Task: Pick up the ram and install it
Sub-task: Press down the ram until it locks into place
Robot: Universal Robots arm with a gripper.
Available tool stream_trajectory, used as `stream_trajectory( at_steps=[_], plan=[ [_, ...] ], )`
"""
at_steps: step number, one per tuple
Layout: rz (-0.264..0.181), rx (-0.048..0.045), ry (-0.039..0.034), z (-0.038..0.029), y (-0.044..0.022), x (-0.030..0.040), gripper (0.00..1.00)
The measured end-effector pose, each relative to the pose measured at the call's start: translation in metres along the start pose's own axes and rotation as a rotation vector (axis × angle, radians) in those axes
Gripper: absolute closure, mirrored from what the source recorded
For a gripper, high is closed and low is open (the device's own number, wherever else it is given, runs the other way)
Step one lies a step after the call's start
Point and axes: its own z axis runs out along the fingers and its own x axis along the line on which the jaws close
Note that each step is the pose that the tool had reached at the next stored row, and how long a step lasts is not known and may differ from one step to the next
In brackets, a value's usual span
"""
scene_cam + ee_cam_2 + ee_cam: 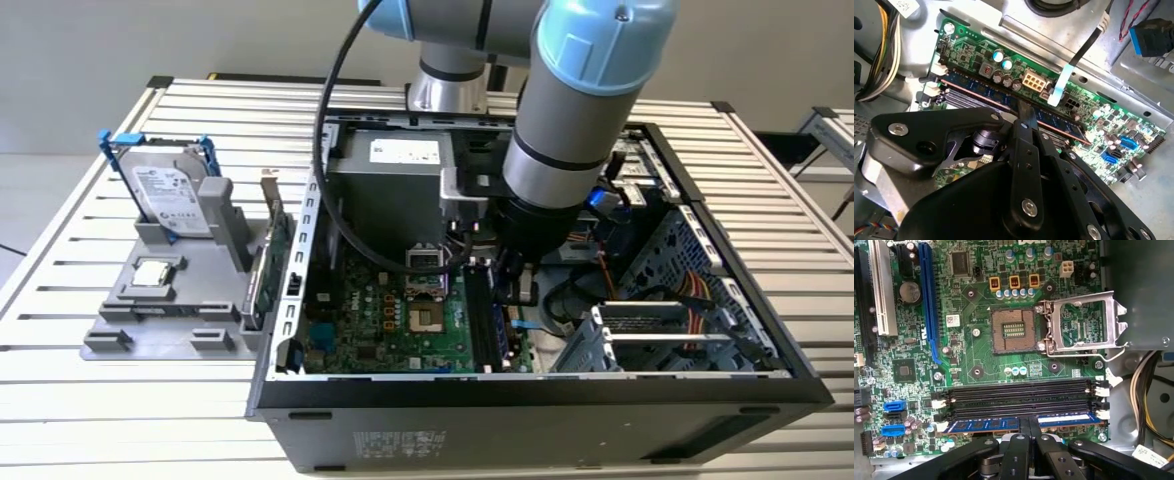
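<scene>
- You see the ram (1019, 424) lying along the slot of the motherboard (979, 355) that is nearest to the claw (1029, 427); in the second wrist view the ram (1004, 100) runs as a long blue-dark strip across the board.
- The claw meets the ram at about the middle of its length, and in both wrist views the two black fingers (1021, 450) stand close together, with their tips on the strip's upper edge. So the claw is narrow and it presses on the ram from above.
- Just beside the ram, on the side away from the claw, you find three more black memory slots (1019, 397), parallel to it, with white latches (939, 403) at their ends.
- Farther on the board there is the open processor socket (1013, 331), and next to it the metal socket frame (1086, 322) is lifted up.
- A long blue expansion slot (929, 300) and a white slot (881, 290) lie well apart from the ram.
- In the exterior view the arm (574, 120) reaches down into the open computer case (534, 400), which stands on the slatted desk (120, 420).
- At the exterior view's left a grey holder (167, 300) on the desk carries a hard drive (167, 190), a small silver chip (156, 272) and a green card (274, 260) standing on its edge.
</scene>
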Motion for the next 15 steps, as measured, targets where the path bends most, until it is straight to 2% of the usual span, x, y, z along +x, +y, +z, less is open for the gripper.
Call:
stream_trajectory(
  at_steps=[4, 7, 9, 11, 15],
  plan=[
    [-0.005, 0.0001, -0.0003, 0.0011, 0.0, 0.0, 1.0],
    [-0.005, 0.0006, -0.0037, -0.0031, 0.0, -0.0004, 1.0],
    [-0.005, 0.0001, -0.0009, -0.0123, 0.0001, 0.0, 1.0],
    [-0.005, 0.0002, -0.001, -0.0207, 0.0002, 0.0, 1.0],
    [-0.006, -0.0015, -0.0005, -0.0328, 0.0003, 0.0001, 1.0]
  ],
)
